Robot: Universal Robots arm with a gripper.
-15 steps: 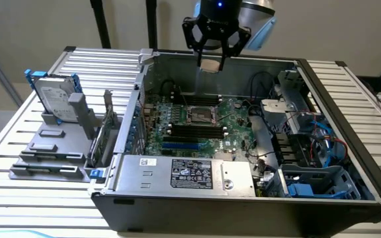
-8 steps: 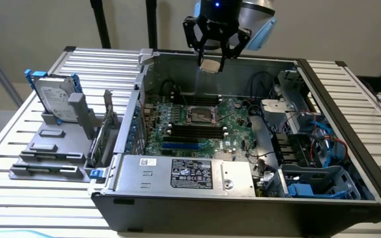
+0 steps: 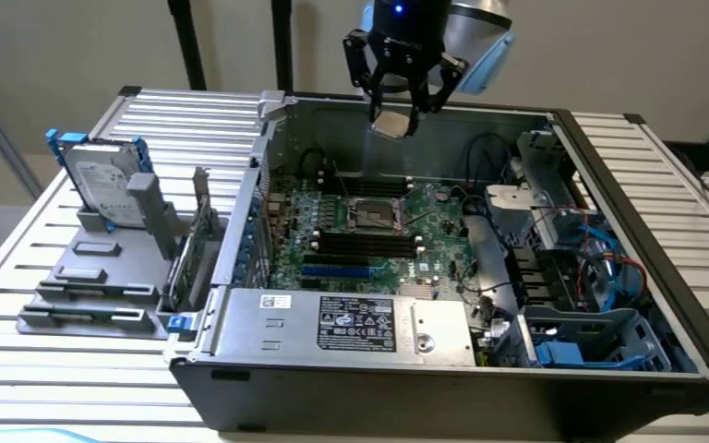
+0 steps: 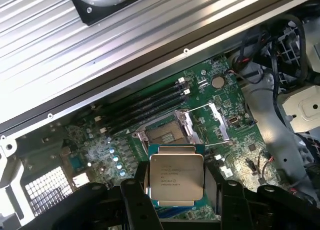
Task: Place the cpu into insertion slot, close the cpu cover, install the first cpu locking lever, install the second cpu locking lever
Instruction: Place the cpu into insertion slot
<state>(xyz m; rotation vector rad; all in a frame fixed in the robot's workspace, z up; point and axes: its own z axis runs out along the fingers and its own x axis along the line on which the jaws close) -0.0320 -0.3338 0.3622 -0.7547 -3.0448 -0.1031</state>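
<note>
Open case (image 3: 453, 406), tool (image 3: 401, 111) wide, gripping cpu (image 4: 176, 176)

So: ribbed metal table (image 3: 681, 175), open PC case (image 3: 453, 392) sitting in the middle of it, grey drive rack (image 3: 90, 291) just beside that on the exterior view's left.

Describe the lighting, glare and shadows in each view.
Exterior view: even light brightens the ribbed table; the inside of the computer case lies in shade; a blue light glows above the hand. Wrist view: the cpu held in the hand has a soft pale sheen, the ribbed table glares, the fingers are dark.
</note>
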